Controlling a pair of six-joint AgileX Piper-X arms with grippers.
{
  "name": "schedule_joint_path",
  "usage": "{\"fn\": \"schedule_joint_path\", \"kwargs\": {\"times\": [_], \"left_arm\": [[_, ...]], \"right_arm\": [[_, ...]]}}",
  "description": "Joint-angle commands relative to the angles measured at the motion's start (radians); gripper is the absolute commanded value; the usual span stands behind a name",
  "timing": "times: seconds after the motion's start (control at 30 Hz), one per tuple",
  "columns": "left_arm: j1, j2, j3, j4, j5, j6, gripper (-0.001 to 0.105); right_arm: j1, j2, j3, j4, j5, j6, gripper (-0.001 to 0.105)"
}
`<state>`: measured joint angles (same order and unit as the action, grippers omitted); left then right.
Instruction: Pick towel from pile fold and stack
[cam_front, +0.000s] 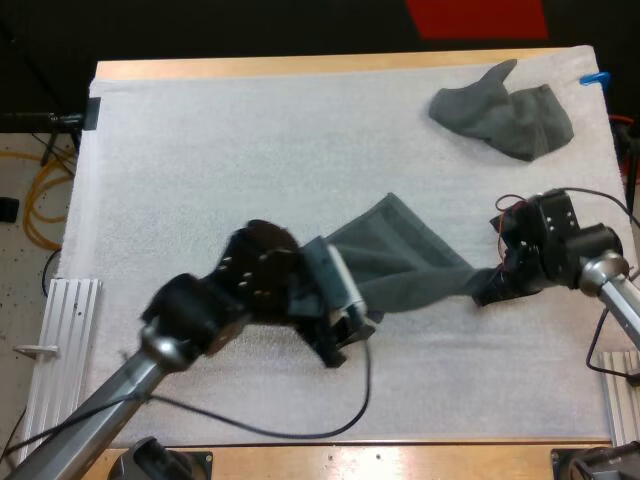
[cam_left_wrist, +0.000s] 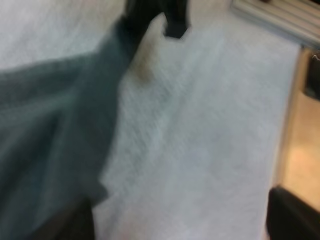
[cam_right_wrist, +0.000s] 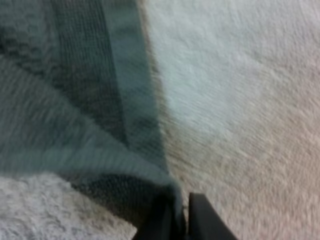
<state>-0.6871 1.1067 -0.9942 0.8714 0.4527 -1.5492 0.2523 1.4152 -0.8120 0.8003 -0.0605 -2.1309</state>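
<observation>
1. High view: white mat (cam_front: 200, 150) on wooden tabletop (cam_front: 300, 66). Ribbed metal rail (cam_front: 60, 330) at near-left edge, beside mat.
2. High view: grey-green towel (cam_front: 400, 265), approx. mid mat, a bit right of centre. It is drawn out btwn the two grippers. Broad at its left end w/ one corner pointing far, narrowing to a twisted tip at its right end.
3. High view: L gripper (cam_front: 348, 335) at towel's near-left end. R gripper (cam_front: 488, 293) at towel's right tip, near mat's right edge.
4. High view: crumpled towel (cam_front: 505, 120) in far-right corner of mat, well apart from the drawn-out towel and from both arms.
5. L wrist view: towel (cam_left_wrist: 50, 140) runs from beside one L jaw away to the R gripper (cam_left_wrist: 156, 22) at its far tip. L jaws stand wide apart w/ bare mat (cam_left_wrist: 200, 150) btwn them. One jaw is at the cloth edge, the other clear of it near the tabletop's wood edge (cam_left_wrist: 300, 150). They are spread, not clamping.
6. R wrist view: R gripper (cam_right_wrist: 182, 220) jaws nearly together, pinching a towel (cam_right_wrist: 75, 100) corner from both sides. Hemmed edge runs away from jaws; cloth lies on mat (cam_right_wrist: 240, 75).
</observation>
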Motion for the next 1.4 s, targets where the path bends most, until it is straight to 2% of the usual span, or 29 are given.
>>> {"fn": "schedule_joint_path", "kwargs": {"times": [0.0, 0.13, 0.27, 0.47, 0.6, 0.67, 0.77, 0.87, 0.9, 1.0, 1.03, 1.17, 1.27, 1.37], "left_arm": [[-0.015, 0.021, 0.000, -0.034, -0.048, 0.005, 0.068], [-0.075, 0.127, 0.000, -0.086, -0.117, 0.005, 0.068], [-0.139, 0.225, 0.000, -0.128, -0.194, 0.005, 0.068], [-0.179, 0.379, 0.000, -0.153, -0.419, 0.005, 0.068], [-0.170, 0.460, 0.000, -0.155, -0.607, 0.005, 0.068], [-0.164, 0.487, 0.000, -0.162, -0.655, 0.005, 0.068], [-0.155, 0.517, 0.000, -0.166, -0.661, 0.005, 0.066], [-0.145, 0.524, 0.000, -0.155, -0.667, 0.005, 0.051], [-0.142, 0.520, -0.003, -0.149, -0.668, 0.005, 0.042], [-0.139, 0.497, -0.004, -0.135, -0.668, 0.002, 0.005], [-0.139, 0.481, -0.004, -0.133, -0.666, 0.003, 0.000], [-0.139, 0.417, -0.004, -0.123, -0.650, 0.002, 0.000], [-0.139, 0.341, -0.017, -0.093, -0.605, -0.019, 0.000], [-0.139, 0.266, -0.042, -0.068, -0.463, -0.058, 0.000]], "right_arm": [[-0.004, -0.016, 0.021, -0.021, 0.031, 0.041, 0.001], [-0.004, -0.025, 0.072, -0.062, 0.060, 0.152, 0.001], [-0.004, -0.025, 0.099, -0.095, 0.060, 0.218, 0.001], [-0.004, -0.025, 0.101, -0.105, 0.060, 0.223, 0.001], [-0.004, -0.025, 0.101, -0.105, 0.060, 0.223, 0.001], [-0.004, -0.025, 0.101, -0.105, 0.060, 0.223, 0.001], [-0.004, -0.025, 0.101, -0.105, 0.060, 0.223, 0.001], [-0.004, -0.028, 0.101, -0.105, 0.060, 0.223, 0.001], [-0.004, -0.032, 0.101, -0.105, 0.055, 0.223, 0.001], [-0.004, -0.069, 0.101, -0.105, 0.048, 0.223, 0.001], [-0.004, -0.091, 0.101, -0.105, 0.048, 0.223, 0.001], [-0.004, -0.196, 0.096, -0.105, 0.048, 0.219, 0.001], [-0.004, -0.301, 0.075, -0.105, 0.048, 0.212, 0.001], [-0.002, -0.409, 0.030, -0.086, 0.027, 0.205, 0.001]]}}
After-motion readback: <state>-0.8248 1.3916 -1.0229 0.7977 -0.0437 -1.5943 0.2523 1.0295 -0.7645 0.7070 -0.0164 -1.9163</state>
